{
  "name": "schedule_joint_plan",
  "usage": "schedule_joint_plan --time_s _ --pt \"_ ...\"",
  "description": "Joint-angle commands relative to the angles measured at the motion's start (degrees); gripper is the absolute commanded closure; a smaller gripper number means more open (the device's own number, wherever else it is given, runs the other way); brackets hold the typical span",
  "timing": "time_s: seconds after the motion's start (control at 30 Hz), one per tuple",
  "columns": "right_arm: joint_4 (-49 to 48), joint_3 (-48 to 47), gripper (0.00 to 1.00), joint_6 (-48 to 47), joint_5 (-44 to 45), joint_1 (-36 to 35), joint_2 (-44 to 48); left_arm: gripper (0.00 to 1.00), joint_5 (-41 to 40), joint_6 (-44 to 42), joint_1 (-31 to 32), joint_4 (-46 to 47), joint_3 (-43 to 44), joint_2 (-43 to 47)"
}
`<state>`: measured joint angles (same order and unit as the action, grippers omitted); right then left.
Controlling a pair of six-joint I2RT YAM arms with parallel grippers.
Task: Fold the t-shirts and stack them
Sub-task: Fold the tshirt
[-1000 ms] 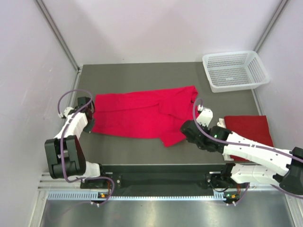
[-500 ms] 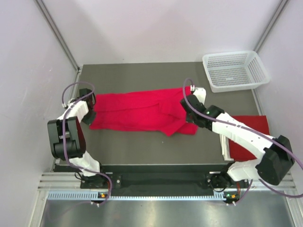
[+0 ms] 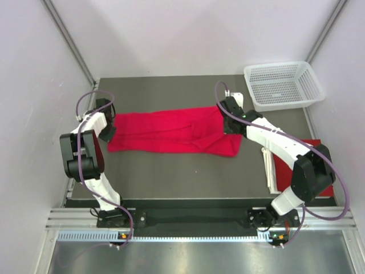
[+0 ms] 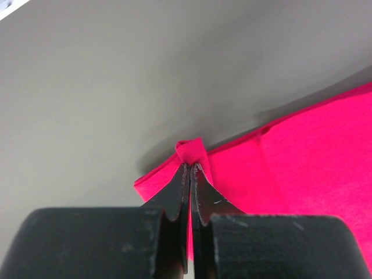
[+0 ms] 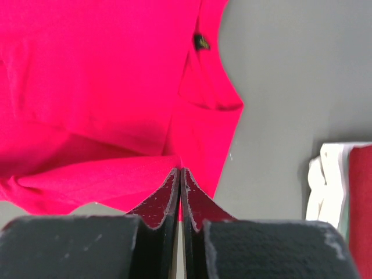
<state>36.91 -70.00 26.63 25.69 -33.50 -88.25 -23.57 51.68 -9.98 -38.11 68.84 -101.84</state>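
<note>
Left pincer: closed tight on the left-end corner of the t-shirt; the wrist view shows a small bunch of cloth pinched just above the tips.
Right pincer: closed tight on a layer of cloth at the right end of the same t-shirt, close to the sleeve.
T-shirt position: it lies as a long red band, left to right, across the middle of the tabletop. One pincer is at each end. The right end is lumpy, with a sleeve lapped over.
Step in hand (judged): a lengthwise fold, with both ends carried together.
Method: move both pincers at the same pace and height so the held edge stays straight. Keep light tension between them so the middle does not sag. Set the edge down parallel to the opposite edge before releasing.
Risk: the left grip holds only a small corner and could slip under a hard pull.
Second t-shirt: it lies at the right edge of the tabletop, partly hidden under the right arm, and appears folded. A flat white item is beside it.
Basket: it stands at the far right corner, apart from the cloth. Nothing is visible inside it.
</note>
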Motion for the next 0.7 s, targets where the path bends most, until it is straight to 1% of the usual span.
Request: schedule_joint_plan --time_s 0.0,0.27,0.4,0.67 --pt "0.0 -4.5 1.0 -2.9 0.2 1.6 -1.8 1.0 -0.6 -1.6 0.4 -1.0 3.7 -2.0" --pt "1.3 -7.7 1.0 -5.0 0.1 3.3 -3.9 1.0 -1.3 -2.0 2.0 -2.0 6.5 -4.9" --pt "1.9 -9.0 1.0 -6.5 -0.1 4.1 -6.0 1.0 -3.8 -2.3 3.4 -2.9 9.5 -6.2" --pt "1.9 -11.6 1.0 -9.0 -1.3 5.7 -8.8 1.0 -5.7 -2.3 4.9 -5.4 13.6 -9.2"
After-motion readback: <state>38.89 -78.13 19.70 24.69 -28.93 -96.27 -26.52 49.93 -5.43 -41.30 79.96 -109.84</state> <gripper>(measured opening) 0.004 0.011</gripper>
